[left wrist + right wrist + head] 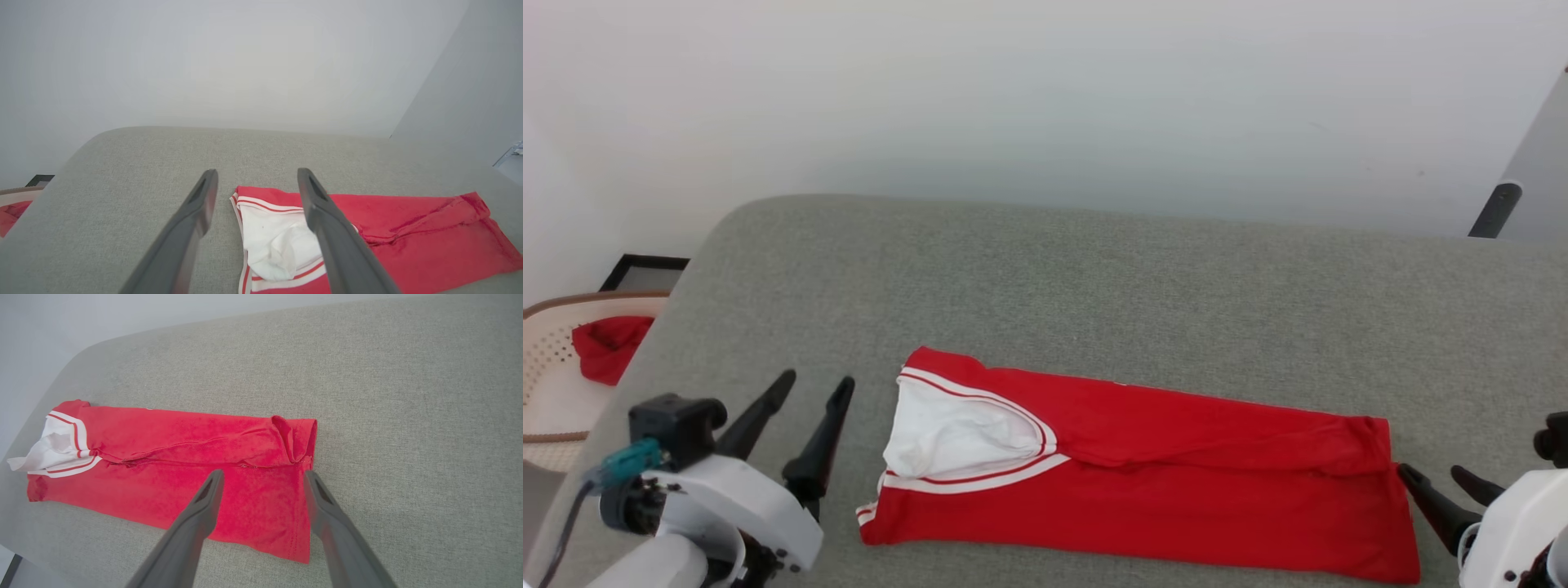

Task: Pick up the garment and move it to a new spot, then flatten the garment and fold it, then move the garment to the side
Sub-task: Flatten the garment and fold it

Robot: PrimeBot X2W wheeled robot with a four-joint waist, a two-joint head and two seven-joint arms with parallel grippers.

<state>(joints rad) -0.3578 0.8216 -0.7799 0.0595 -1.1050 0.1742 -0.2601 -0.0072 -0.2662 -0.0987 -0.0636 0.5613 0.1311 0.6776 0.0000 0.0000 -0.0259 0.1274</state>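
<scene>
The garment [1176, 490] lies on the grey cushioned surface [1094, 269], folded lengthwise into a long red strip. Its white sleeve with red-and-white trim [956, 437] sits at the left end. My left gripper [815, 382] stands open just left of that sleeve end, apart from the cloth. In the left wrist view the garment [408, 237] lies past and to the right of the left gripper [257, 173]. My right gripper [1431, 471] is open at the hem end on the right. From the right wrist the open right gripper [263, 473] hovers over the garment [184, 445] near its hem.
A pale perforated basket [547, 384] with a red cloth [609, 343] in it stands off the surface's left edge, beside a black frame [645, 265]. A dark pole [1494, 208] leans at the far right. A white wall runs behind the surface.
</scene>
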